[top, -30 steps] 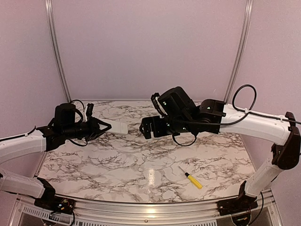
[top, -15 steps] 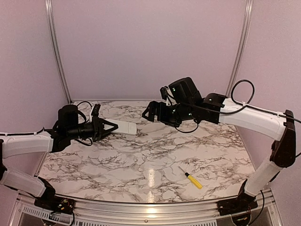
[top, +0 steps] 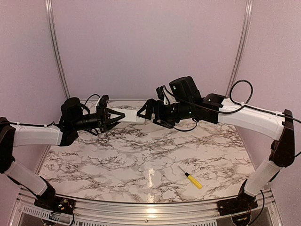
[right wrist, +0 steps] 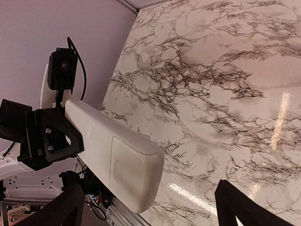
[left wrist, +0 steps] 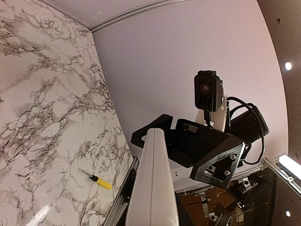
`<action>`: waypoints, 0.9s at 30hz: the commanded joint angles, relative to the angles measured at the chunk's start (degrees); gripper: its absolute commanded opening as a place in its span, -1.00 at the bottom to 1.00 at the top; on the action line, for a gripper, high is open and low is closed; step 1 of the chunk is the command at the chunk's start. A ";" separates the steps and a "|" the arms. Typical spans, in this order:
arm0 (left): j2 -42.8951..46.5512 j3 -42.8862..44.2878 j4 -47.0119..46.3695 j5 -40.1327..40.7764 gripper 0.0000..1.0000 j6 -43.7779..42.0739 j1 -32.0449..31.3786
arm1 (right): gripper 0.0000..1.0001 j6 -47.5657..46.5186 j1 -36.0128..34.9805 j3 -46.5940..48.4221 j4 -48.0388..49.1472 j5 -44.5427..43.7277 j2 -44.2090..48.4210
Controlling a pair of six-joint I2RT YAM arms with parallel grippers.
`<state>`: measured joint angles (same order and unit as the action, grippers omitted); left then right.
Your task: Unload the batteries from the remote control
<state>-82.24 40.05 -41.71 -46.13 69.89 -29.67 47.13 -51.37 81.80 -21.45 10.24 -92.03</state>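
My left gripper is shut on the remote control, a slim white bar held level above the table. In the left wrist view the remote runs away from the camera. My right gripper is open, with its jaws on either side of the remote's free end. In the right wrist view that end lies between my spread fingers, apart from both. A closed flat cover panel with a round dimple sits on it. The batteries are hidden.
A yellow-handled screwdriver lies on the marble table at the front right; it also shows in the left wrist view. Purple walls and metal frame posts enclose the back and sides.
My left arm carried the remote right and up. My right gripper swung up and left, and its open jaws now straddle the remote's free end.
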 commanded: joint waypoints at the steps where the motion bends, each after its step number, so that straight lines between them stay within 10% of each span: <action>1: 0.30 3.83 -3.23 -0.84 -1.00 2.61 0.23 | 0.90 1.68 1.33 0.99 0.57 1.89 0.84; 10: -6.54 0.47 -28.98 0.20 -1.00 20.16 0.14 | 0.89 3.27 1.32 1.42 3.46 5.41 1.59; 27: -4.92 4.74 -9.29 -1.93 -1.00 9.28 -0.81 | 0.49 7.75 3.36 1.69 3.86 5.28 2.26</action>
<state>-88.58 42.74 -55.29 -47.13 82.59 -29.93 53.60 -48.62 81.84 -18.87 14.94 -91.81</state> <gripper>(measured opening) 0.170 0.762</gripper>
